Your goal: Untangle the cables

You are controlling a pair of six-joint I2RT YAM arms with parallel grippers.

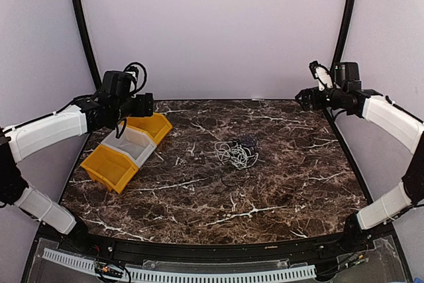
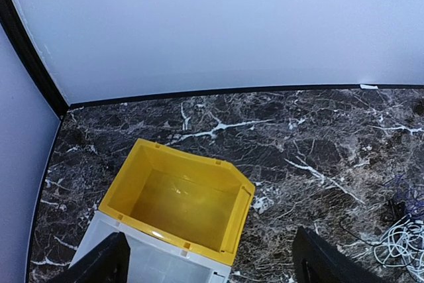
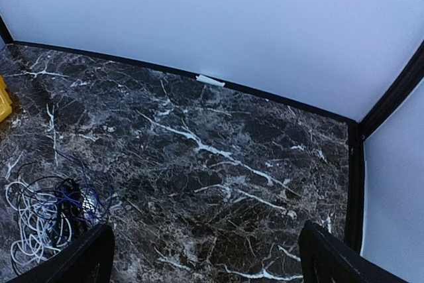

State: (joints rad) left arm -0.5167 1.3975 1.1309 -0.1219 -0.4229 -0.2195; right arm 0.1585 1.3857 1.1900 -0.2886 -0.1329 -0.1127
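The cables (image 1: 236,153) lie in one small tangle of white, black and bluish cords near the middle of the marble table. The tangle also shows at the lower right of the left wrist view, cables (image 2: 401,241), and at the lower left of the right wrist view, cables (image 3: 48,214). My left gripper (image 1: 147,105) hovers high over the bins at the back left, open and empty (image 2: 209,266). My right gripper (image 1: 303,99) hangs high at the back right, open, with only bare table between its fingers (image 3: 209,260). Both are well away from the tangle.
A row of joined bins sits at the left: a yellow bin (image 1: 153,127), a white bin (image 1: 128,144) and another yellow bin (image 1: 108,166). The back yellow bin (image 2: 179,202) is empty. Light walls and black frame posts (image 1: 81,24) enclose the table.
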